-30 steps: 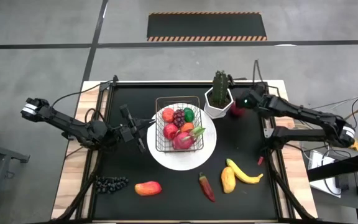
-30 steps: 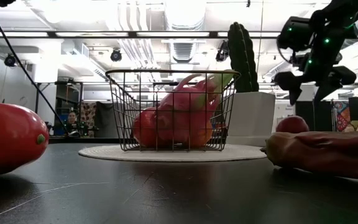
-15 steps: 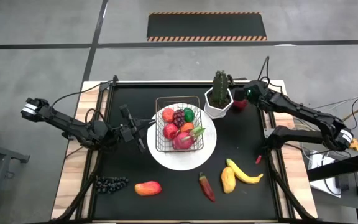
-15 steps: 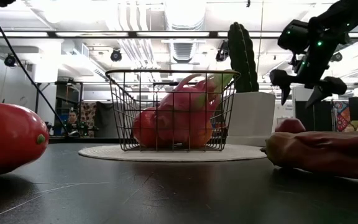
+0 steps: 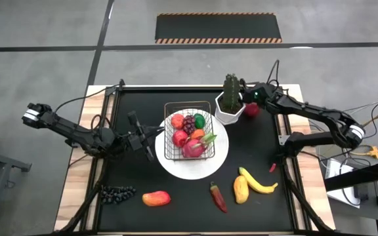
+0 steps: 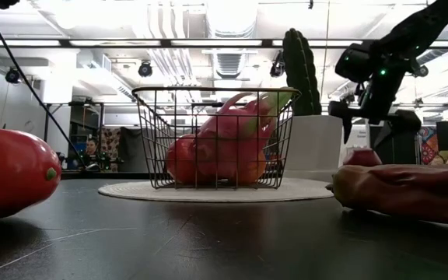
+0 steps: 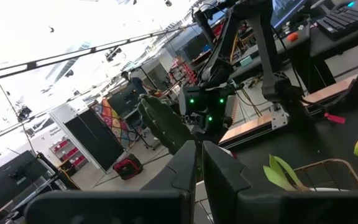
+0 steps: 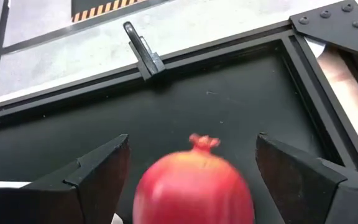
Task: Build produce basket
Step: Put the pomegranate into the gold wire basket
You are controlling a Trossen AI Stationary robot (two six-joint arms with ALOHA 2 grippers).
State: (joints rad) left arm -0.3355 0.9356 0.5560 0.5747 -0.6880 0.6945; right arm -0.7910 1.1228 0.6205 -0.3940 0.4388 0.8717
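Red round pomegranate sits between the right gripper's spread fingers, seemingly untouched; left gripper closed beside the wire-grid basket.

Robotics lab: exposed ceiling ducts, hazard-striped floor mat.

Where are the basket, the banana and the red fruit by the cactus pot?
basket (image 5: 188,105), high view, far rim wire.
banana (image 5: 260,185), high view, middle of its curve.
red fruit (image 8: 192,186), right wrist view, its rounded body.
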